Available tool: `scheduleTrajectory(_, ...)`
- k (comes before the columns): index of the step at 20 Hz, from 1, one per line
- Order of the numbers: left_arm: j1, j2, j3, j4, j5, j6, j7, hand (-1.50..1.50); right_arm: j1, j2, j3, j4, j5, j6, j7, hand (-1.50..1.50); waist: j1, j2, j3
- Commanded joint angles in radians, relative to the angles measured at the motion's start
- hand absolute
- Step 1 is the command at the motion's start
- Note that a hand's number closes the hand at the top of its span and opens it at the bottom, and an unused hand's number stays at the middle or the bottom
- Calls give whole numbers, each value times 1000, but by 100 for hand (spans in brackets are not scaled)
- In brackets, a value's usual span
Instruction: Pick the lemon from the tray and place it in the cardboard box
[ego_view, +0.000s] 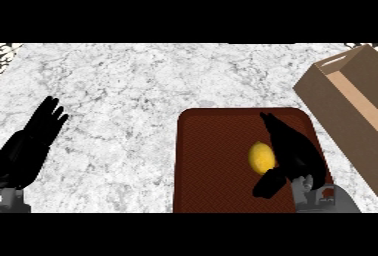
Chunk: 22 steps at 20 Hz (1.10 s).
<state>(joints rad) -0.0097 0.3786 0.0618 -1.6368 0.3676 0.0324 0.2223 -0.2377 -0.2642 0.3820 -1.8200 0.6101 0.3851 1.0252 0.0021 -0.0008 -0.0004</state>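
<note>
Reviewer: Lemon (260, 157) position, quick?

Labeler: On the brown tray (214, 160), in its right half, a bit nearer than the middle. As far as I can tell it's lying on the tray floor, not lifted.

Reviewer: Right robot hand (297, 156)?

Labeler: Over the tray, just beside the lemon on its right. Fingers (275, 127) run fairly straight toward the tray's far edge. The thumb sticks out to the left, nearer than the lemon. So the lemon sits in the gap between thumb and fingers. The hand is spread wide, not closed round it. It looks like it touches the peel on the palm side, but I can't confirm.

Reviewer: Left robot hand (29, 145)?

Labeler: At the view's left edge, over the bare surface (133, 85), well apart from the tray. Fingers straight, pointing up and away, holding nothing.

Reviewer: Cardboard box (339, 95)?

Labeler: Far right on the surface, just beside the tray's far right corner, cut off by the view's right edge. The top is open and a lighter strip of floor shows. There's a handle slot in the short end wall. Its bottom is partly hidden.

Reviewer: Rest?

Labeler: Surface is white-grey marble. Tray is dark red-brown with a herringbone weave and rounded corners. Totals: 2 hands, 1 lemon, 1 tray, 1 box.
</note>
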Motion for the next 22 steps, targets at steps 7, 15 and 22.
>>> scheduleTrajectory(7,-66,-14,41,65,-34,-23,1,0,-43,103,4,93,66,69,100,-150,-2,1,0)
scheduleTrajectory(15,-24,-94,-4,25,-94,0,5,0,32,73,-56,186,105,41,-63,-150,-2,1,0)
scheduleTrajectory(22,-30,-78,59,15,-87,-56,25,0,0,122,-86,189,147,105,-38,-150,-1,1,0)
